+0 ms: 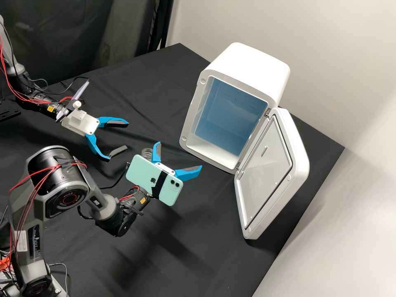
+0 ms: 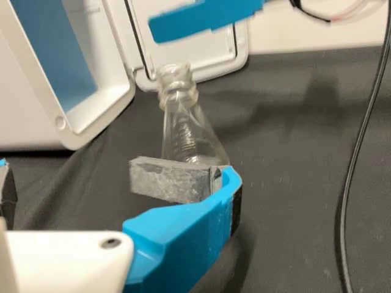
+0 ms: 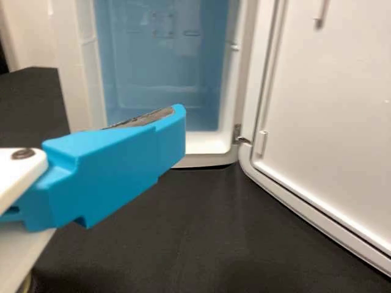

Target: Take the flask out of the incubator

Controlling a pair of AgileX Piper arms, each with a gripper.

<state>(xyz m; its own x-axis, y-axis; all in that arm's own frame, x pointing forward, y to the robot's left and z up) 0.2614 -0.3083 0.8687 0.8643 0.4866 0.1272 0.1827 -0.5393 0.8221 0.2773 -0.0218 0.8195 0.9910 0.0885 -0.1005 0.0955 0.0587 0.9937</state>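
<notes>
The white incubator [image 1: 247,66] stands with its door [image 1: 268,165] swung wide to 1 side, its blue-lined mouth facing the 2 arms across a bare stretch of black bench [image 1: 206,231]. The door juts forward along that side of the approach. The flask [image 2: 183,128] stands upright on the bench between the left gripper [image 1: 116,139] and the right gripper [image 1: 178,156], a thin black cable [image 2: 343,213] lying near it.

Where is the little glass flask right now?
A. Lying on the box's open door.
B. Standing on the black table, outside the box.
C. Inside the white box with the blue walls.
B: the flask stands upright on the black bench, outside the open incubator, near its door.
</notes>
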